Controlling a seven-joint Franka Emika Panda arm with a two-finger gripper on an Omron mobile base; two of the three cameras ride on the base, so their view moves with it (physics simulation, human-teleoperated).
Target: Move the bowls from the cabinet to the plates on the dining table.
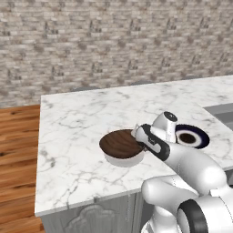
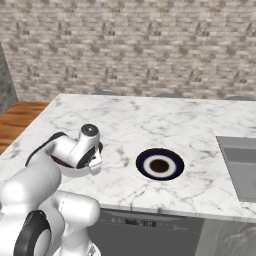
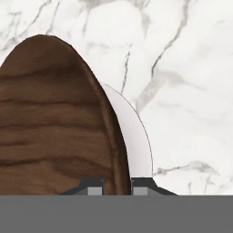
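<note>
The dark brown wood-grain bowl [image 1: 119, 143] [image 3: 54, 127] sits over the pale whitish-grey plate [image 1: 124, 160] [image 3: 139, 141] near the front of the white marble dining table [image 1: 77, 118] [image 2: 140, 120]. My gripper [image 1: 136, 136] [image 3: 117, 185] is shut on the bowl's right rim, one finger inside the bowl and one outside. In the right base view my hand covers most of the bowl [image 2: 61, 161]. The dark navy plate [image 1: 203, 136] [image 2: 145, 162] lies to the right with a dark centre and nothing on it.
A grey sink basin [image 1: 223, 111] [image 2: 240, 165] is set into the top at the far right. A brick wall [image 1: 113, 41] runs behind the table. Wooden floor [image 1: 18, 150] lies beyond the table's left edge.
</note>
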